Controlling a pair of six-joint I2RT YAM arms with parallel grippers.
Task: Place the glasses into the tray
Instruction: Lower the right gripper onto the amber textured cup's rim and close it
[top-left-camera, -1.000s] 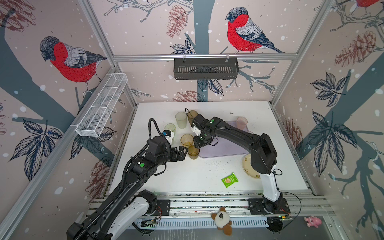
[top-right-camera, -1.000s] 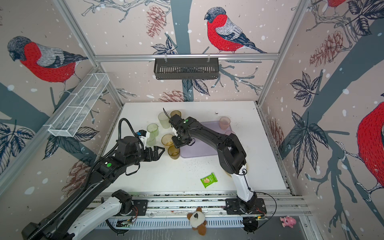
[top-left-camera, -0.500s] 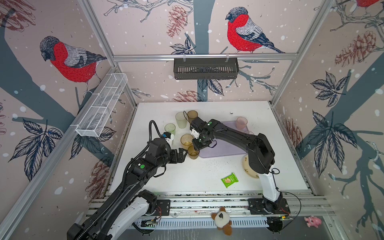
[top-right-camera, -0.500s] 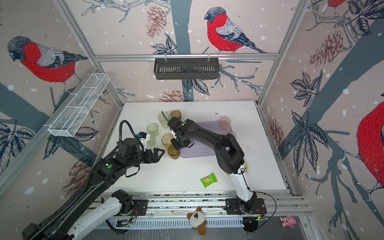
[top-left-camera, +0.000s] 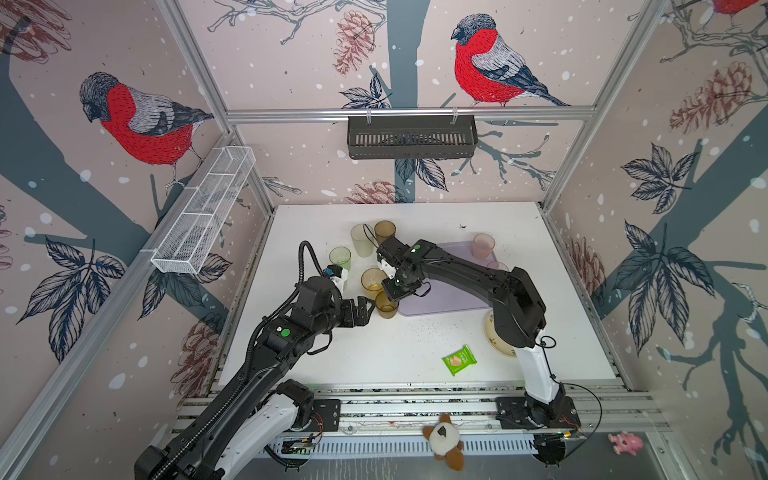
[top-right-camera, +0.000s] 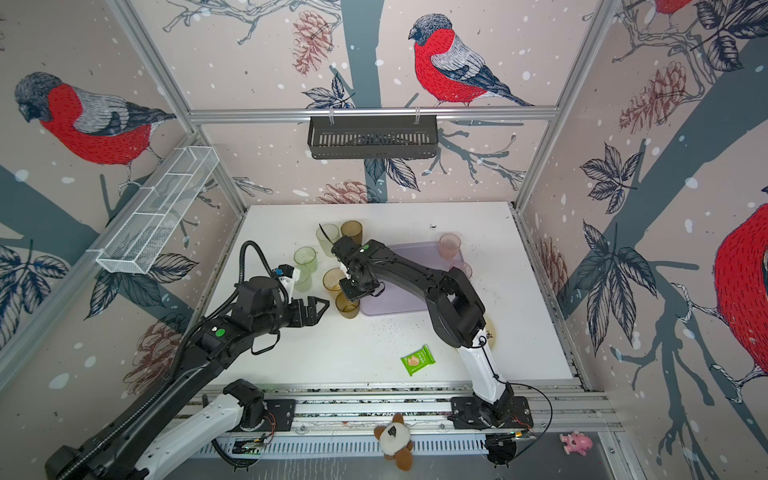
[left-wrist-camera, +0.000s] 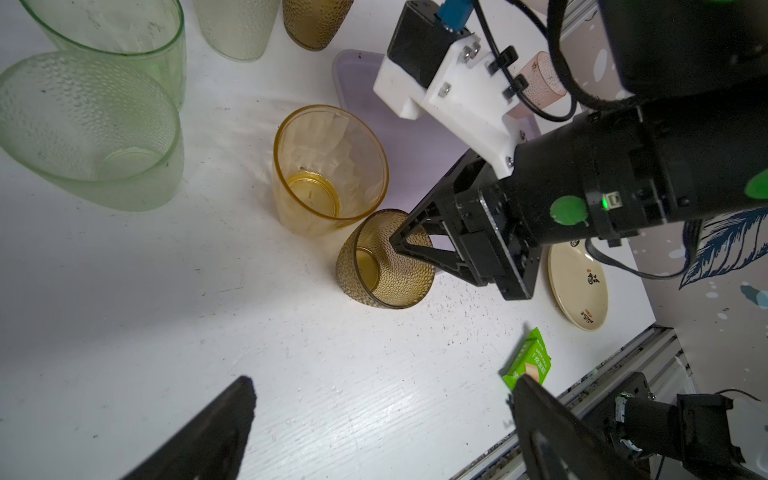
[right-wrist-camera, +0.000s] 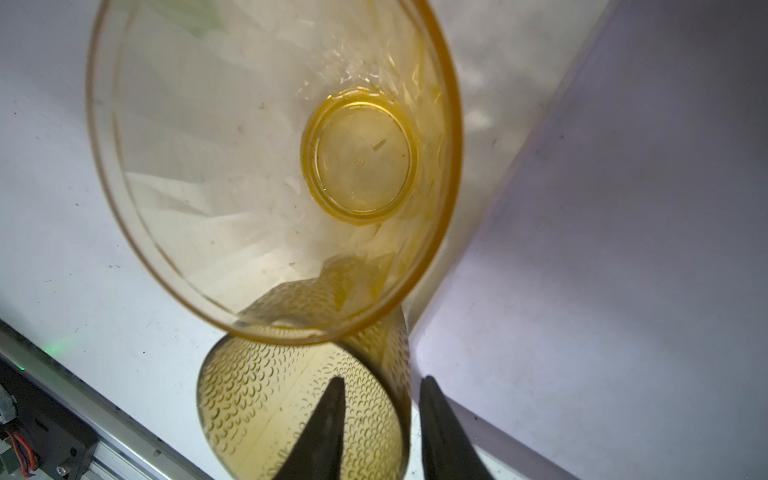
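Since the earlier frames the right gripper (top-left-camera: 390, 294) has been lowering slightly by the tray's near-left corner. It is now sitting over the near brown tumbler (top-left-camera: 386, 308), its jaws narrowing.

Both top views are hiding the contact behind the gripper body. Right wrist view is filling that in: one jaw is reaching inside the tumbler and the other is hanging outside its wall on the tray side, narrowly apart. Whether the wall is pinched, cannot tell.

That tumbler is standing upright on the tabletop (top-left-camera: 415, 347), just beside the tray (top-left-camera: 451, 301) and the amber tumbler (top-left-camera: 372, 279).

Left gripper (top-left-camera: 368, 311) is hovering just beside the brown tumbler, jaws gaping wide, holding nothing.

Left wrist view is showing the dimpled green tumbler (left-wrist-camera: 89, 133) whole, while a top view is half hiding it behind the wrist camera.

One pink tumbler (top-left-camera: 483, 245) is standing at the tray's far right corner. Only the top views are showing the second pink tumbler (top-left-camera: 497, 266), and just its rim behind the right arm.
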